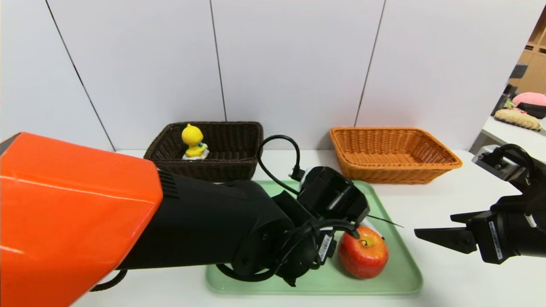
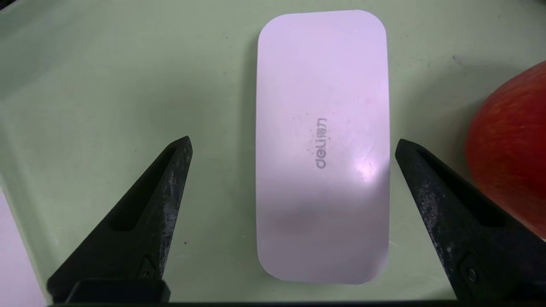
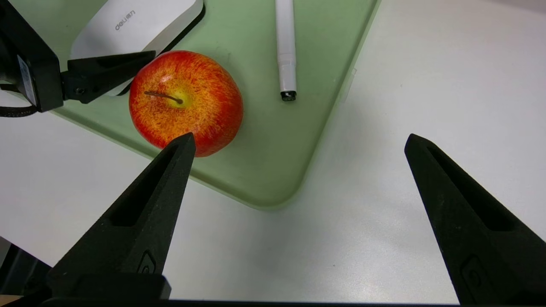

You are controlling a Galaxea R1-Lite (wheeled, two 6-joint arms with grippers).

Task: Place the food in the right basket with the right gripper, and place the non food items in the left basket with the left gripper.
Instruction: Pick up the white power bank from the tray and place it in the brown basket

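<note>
surface: white tabletop [image 1: 448, 281], pale green plastic tray [image 1: 401, 277]
left gripper [image 2: 294, 147]: spread wide, straddling flat white rounded Deli box [image 2: 322, 145] on tray
right gripper [image 3: 298, 145]: spread, parked off tray
risk: my finger [image 2: 448, 204] could nudge red-yellow apple [image 2: 512, 145] just beside it; thin box might slip

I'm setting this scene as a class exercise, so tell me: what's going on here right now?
A two-armed robot is sorting things from a pale green plastic tray into two wicker baskets. Its left claw hangs open over a flat white rounded-rectangle device, one finger on either side, not gripping yet. The right claw waits open above the white table, near a red-yellow apple and a white pen on the tray. A yellow toy duck sits in the dark brown basket; the orange basket looks empty.
</note>
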